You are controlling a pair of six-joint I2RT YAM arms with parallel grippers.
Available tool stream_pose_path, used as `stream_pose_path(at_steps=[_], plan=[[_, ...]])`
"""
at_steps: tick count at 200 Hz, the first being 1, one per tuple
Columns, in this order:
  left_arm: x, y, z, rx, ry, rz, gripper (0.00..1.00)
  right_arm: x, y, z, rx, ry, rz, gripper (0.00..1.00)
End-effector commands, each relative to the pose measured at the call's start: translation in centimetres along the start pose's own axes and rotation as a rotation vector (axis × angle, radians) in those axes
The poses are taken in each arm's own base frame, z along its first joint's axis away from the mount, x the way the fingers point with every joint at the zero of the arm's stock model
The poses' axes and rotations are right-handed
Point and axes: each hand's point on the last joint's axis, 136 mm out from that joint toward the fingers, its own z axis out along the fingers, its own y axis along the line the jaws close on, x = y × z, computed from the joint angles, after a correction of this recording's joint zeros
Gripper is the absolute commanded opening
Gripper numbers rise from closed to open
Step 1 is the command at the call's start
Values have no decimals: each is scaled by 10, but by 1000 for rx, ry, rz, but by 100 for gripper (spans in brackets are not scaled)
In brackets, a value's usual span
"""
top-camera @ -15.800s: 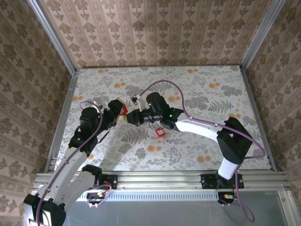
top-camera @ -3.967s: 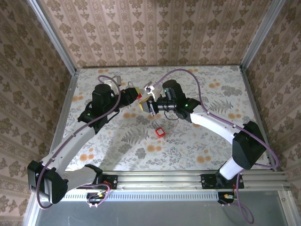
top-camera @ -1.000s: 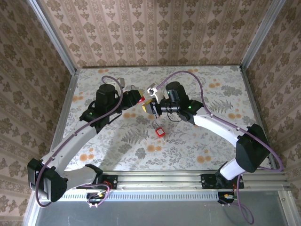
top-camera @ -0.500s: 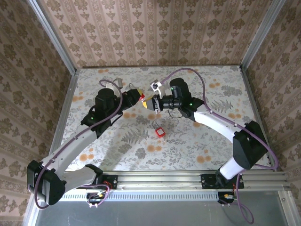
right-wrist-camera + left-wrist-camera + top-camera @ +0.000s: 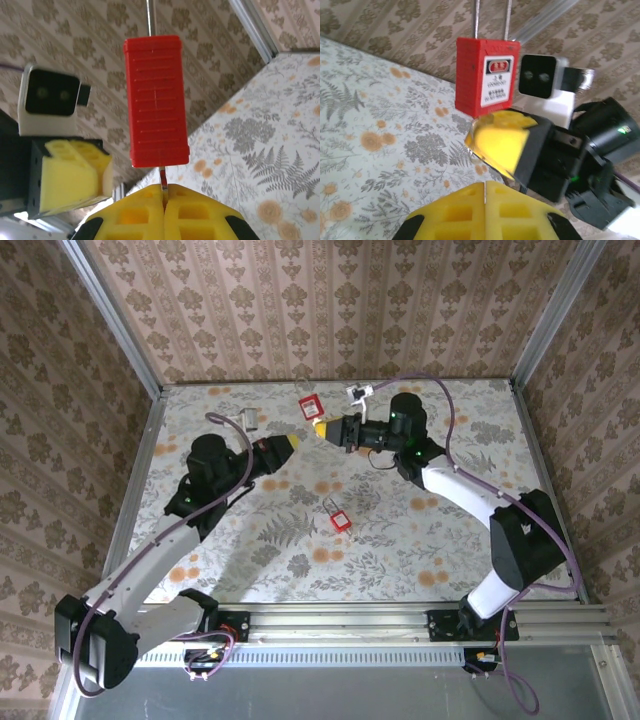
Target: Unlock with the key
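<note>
A red padlock (image 5: 156,100) stands on the thin metal key (image 5: 162,176), whose blade enters its underside. My right gripper (image 5: 163,186) is shut on the key's head, which is hidden between the yellow pads. In the top view the right gripper (image 5: 321,428) holds this padlock (image 5: 311,405) above the far middle of the table. My left gripper (image 5: 289,442) hangs just left of it, shut with nothing between its fingers. From the left wrist, the padlock (image 5: 485,77) shows its white label, and its wire shackle (image 5: 492,20) runs out of the frame's top. The left gripper (image 5: 485,185) sits below, apart from it.
A second red padlock (image 5: 341,521) lies on the floral tablecloth (image 5: 440,540) near the middle. Patterned walls close in the back and sides, with metal rails (image 5: 130,510) along the edges. The two arms nearly meet tip to tip.
The left gripper shut and moved right and toward the back wall. The right gripper carried the padlock on the key up and toward the back wall.
</note>
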Motion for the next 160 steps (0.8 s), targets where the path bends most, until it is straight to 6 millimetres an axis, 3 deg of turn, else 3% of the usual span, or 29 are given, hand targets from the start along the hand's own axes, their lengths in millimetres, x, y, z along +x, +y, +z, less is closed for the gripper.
stream_pose_path(at_steps=[1,31,41,51,88,120,160], plan=[[-8,-29,-4,119,8,77,0,-22,31,4,-132,-24,-13,0],[-14,-23,-5,102,-8,25,1,-10,25,6,-48,40,-56,0],[-23,-14,-11,66,-43,-3,29,-3,21,5,12,69,-89,0],[-24,-12,-15,47,-51,-18,47,4,20,5,67,89,-135,0],[-19,0,-28,-76,-50,-137,85,15,11,2,286,139,-319,0],[-1,17,-19,-130,3,-343,90,30,16,14,445,223,-562,0],[-7,19,-22,-170,-28,-377,94,38,18,21,517,258,-672,0]])
